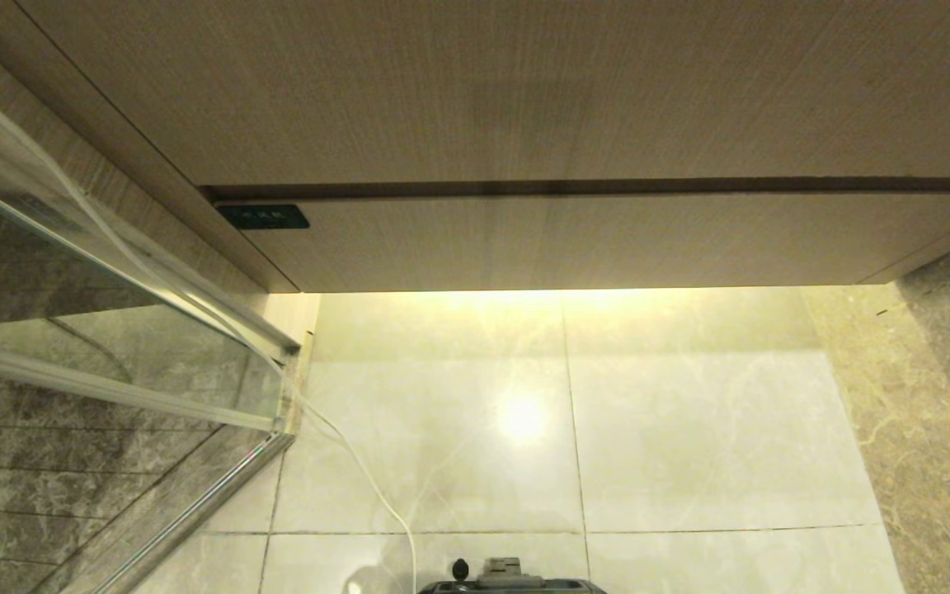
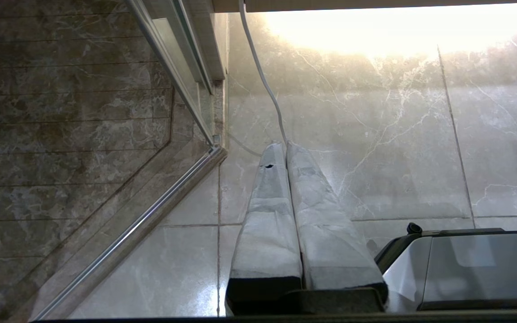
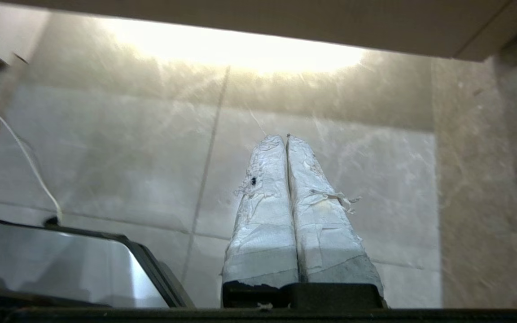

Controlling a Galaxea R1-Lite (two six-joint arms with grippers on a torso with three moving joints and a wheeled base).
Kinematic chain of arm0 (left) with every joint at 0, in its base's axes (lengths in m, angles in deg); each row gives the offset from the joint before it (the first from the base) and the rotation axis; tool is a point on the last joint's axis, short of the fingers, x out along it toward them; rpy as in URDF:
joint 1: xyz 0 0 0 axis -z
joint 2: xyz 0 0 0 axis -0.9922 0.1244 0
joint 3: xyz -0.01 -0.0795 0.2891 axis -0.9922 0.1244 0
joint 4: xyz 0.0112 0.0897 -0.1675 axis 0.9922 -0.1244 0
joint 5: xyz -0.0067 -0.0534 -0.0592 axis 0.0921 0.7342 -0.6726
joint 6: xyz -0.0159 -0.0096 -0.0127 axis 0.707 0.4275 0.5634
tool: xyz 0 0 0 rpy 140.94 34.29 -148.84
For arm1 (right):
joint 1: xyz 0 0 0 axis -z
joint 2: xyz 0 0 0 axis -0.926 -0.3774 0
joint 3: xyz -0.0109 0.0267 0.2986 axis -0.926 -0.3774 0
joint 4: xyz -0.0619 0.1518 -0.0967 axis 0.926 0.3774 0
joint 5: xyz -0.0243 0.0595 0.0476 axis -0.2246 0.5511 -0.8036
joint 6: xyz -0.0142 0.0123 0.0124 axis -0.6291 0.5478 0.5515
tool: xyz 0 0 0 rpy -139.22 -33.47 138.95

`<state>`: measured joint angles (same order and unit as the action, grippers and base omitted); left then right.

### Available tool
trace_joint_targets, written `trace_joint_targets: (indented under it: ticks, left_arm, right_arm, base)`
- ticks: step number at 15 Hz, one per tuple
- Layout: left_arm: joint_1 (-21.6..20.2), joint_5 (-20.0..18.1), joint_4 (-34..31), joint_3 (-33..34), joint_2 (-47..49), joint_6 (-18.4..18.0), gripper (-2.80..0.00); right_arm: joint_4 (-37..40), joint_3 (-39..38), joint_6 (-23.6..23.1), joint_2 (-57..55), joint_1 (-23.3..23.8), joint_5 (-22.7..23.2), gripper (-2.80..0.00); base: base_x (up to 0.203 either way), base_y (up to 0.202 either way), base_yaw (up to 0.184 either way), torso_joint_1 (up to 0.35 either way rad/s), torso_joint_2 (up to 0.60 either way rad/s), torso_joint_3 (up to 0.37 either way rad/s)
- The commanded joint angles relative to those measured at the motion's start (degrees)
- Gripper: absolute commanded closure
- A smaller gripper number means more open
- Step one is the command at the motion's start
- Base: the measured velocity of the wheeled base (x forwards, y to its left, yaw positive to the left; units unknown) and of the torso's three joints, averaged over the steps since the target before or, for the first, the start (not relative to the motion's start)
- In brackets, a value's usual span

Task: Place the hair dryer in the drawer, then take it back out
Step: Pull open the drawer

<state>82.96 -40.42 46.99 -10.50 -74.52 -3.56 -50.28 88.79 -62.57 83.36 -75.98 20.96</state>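
The drawer [image 1: 607,239] is a wide, light brown wood-grain front with a small black label [image 1: 263,216] at its left end. It sits flush under the wood panel above it, over the lit floor. The hair dryer is out of view. In the left wrist view, my left gripper [image 2: 285,144] hangs low over the floor tiles, shut, with its taped white fingers [image 2: 267,215] pressed together and a thin white cable between them. My right gripper [image 3: 285,137] is shut and empty, pointing at the floor below the cabinet. Neither gripper appears in the head view.
A glass shower door [image 1: 112,330] with a metal frame stands at the left. A thin white cable [image 1: 359,470] hangs above the floor tiles to my left gripper. A brown marble wall [image 1: 937,396] closes the right side.
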Motion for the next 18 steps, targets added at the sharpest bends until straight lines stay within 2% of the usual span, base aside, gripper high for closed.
trace_joint_targets:
  ticks: [1,2,4,18]
  left_arm:
    - [0.06,0.0,0.0,0.09,0.0,0.0,0.0]
    - [-0.02,0.0,0.0,0.09,0.0,0.0,0.0]
    - [0.06,0.0,0.0,0.09,0.0,0.0,0.0]
    - [-0.02,0.0,0.0,0.09,0.0,0.0,0.0]
  right_arm:
    - [-0.1,-2.34,5.1,3.41,-0.2,1.37,0.0]
    - [0.0,-2.62,3.63,3.41,-0.2,1.53,0.0]
    - [-0.01,-2.73,4.83,3.41,-0.19,1.46,0.0]
    - [-0.01,-2.73,4.92,3.41,-0.19,1.46,0.0]
  base:
    - [0.0,0.0,0.0,0.0,0.0,0.0]
    - [0.0,0.0,0.0,0.0,0.0,0.0]
    - [0.0,0.0,0.0,0.0,0.0,0.0]
    - [0.0,0.0,0.0,0.0,0.0,0.0]
